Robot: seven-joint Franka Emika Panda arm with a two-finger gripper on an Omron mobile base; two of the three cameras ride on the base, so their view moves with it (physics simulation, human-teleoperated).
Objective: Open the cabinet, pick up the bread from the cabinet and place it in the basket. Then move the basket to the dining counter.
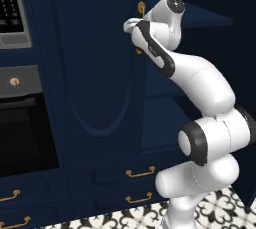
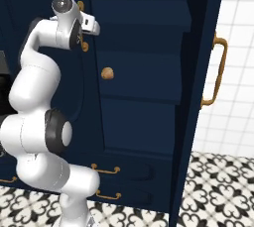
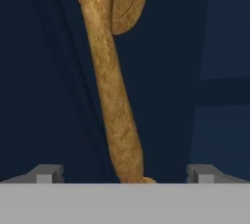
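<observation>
The tall navy cabinet (image 1: 95, 73) has its left arched door closed. Its right door (image 2: 196, 102) is swung open, brass handle (image 2: 219, 72) facing outward. The bread (image 2: 107, 74), a small golden-brown roll, rests on a navy shelf inside. My gripper (image 1: 131, 26) (image 2: 94, 26) is up at the left door's long brass handle (image 3: 113, 100). In the hand view the gripper (image 3: 124, 175) is open, and the handle runs between its spread fingertips (image 3: 49, 174) without touching them. The basket and dining counter are out of view.
A black oven (image 1: 22, 123) and a microwave (image 1: 10, 8) sit left of the cabinet. Low navy drawers with brass pulls (image 1: 140, 172) lie below the doors. The open door juts toward me, beside a white tiled wall (image 2: 238, 32). The floor is patterned tile (image 2: 218, 186).
</observation>
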